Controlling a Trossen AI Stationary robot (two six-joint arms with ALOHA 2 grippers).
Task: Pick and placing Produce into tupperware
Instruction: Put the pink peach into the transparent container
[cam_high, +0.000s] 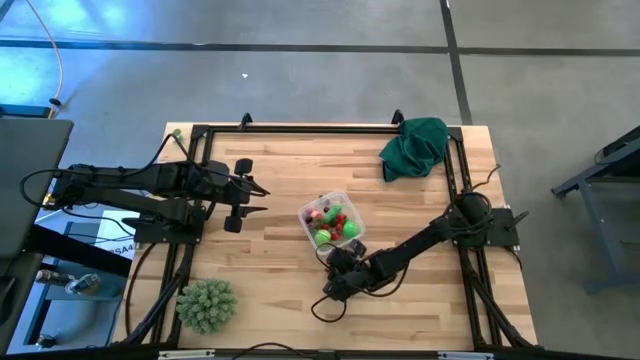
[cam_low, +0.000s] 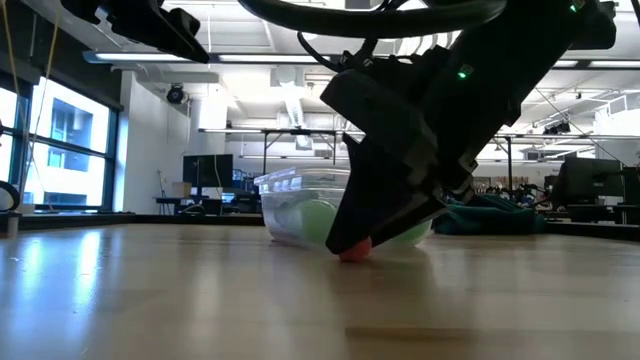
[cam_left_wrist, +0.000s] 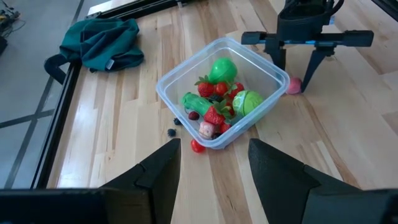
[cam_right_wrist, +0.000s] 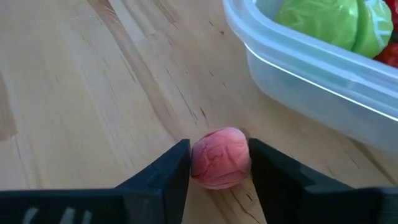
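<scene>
- The box (cam_high: 331, 220) sits mid-table, produce inside.
- The left gripper (cam_high: 262, 197) waits left of it, fingers apart, empty.
- The right gripper (cam_right_wrist: 219, 163) straddles a pink berry (cam_right_wrist: 220, 157) on the table beside the box's near side, fingers closing on its sides.

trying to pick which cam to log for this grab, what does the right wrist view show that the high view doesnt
Only the right wrist view: a pink ball on the wood, sitting between the right claw fingers, which stand close against its sides, just outside the tupperware wall.

Only the high view: the left claw waiting over the table's left side, the dark green cloth at the far right corner, the spiky pale-green ball near the front left, and the red and green produce filling the box.

Both: the tupperware, a green piece inside it, the wooden table, and the right claw beside the box.
</scene>
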